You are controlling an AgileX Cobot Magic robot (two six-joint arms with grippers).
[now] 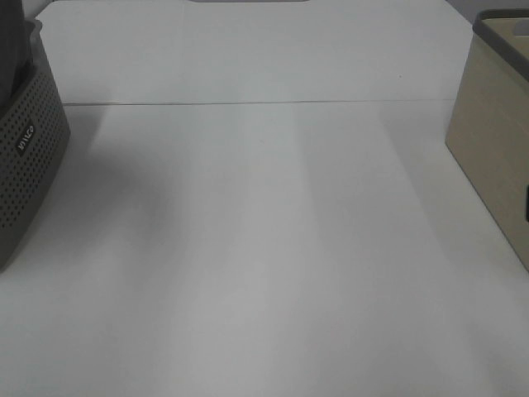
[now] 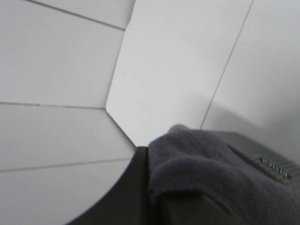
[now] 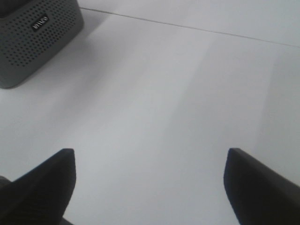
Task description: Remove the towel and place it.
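Note:
The dark charcoal towel (image 2: pixel 206 168) fills the lower part of the left wrist view, bunched up right at the left gripper. It lies against a black finger (image 2: pixel 133 192) and hides the other one, but the jaws are closed on it. The grey perforated basket (image 2: pixel 272 161) sits just behind the towel. In the exterior high view the basket (image 1: pixel 29 157) stands at the left edge with a dark shape (image 1: pixel 10 41) above it. My right gripper (image 3: pixel 150 187) is open and empty above the bare white table (image 3: pixel 154 103). Neither gripper shows in the exterior high view.
A beige box (image 1: pixel 496 141) with a grey rim stands at the right edge of the table. The white table (image 1: pixel 264 248) has a seam line across its far part. The basket also shows in the right wrist view (image 3: pixel 33 42).

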